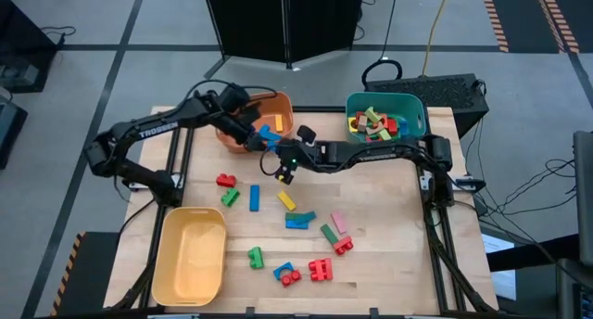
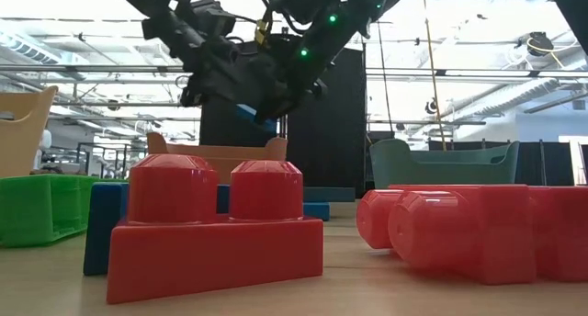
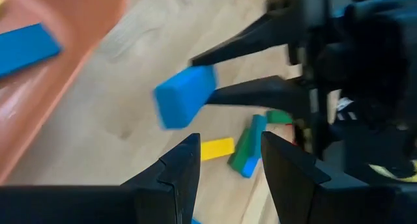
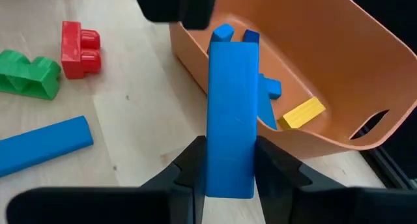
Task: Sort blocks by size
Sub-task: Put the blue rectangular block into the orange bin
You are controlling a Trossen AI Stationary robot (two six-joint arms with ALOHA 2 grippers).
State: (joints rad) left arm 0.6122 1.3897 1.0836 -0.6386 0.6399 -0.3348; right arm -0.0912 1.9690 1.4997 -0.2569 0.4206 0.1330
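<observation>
1. High view: right hand (image 1: 275,161) holds a blue bar (image 1: 270,132) at the orange bin's (image 1: 278,104) 4 o'clock rim, probably to drop it in; loose blocks (image 1: 318,269) lie on the worktop (image 1: 389,236).
2. Left wrist: left hand (image 3: 225,155) empty, narrowly parted — moving in to take the bar.
3. Right wrist: bar clamped lengthwise, aimed at the left hand.

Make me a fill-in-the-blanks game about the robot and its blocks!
1. The right gripper is squeezing a long ____ block.
2. That block is held beside the ____ bin.
3. The bin at the table's near left corner is ____ in colour.
4. The left gripper holds ____.

Missing words: blue; orange; yellow; nothing
</observation>
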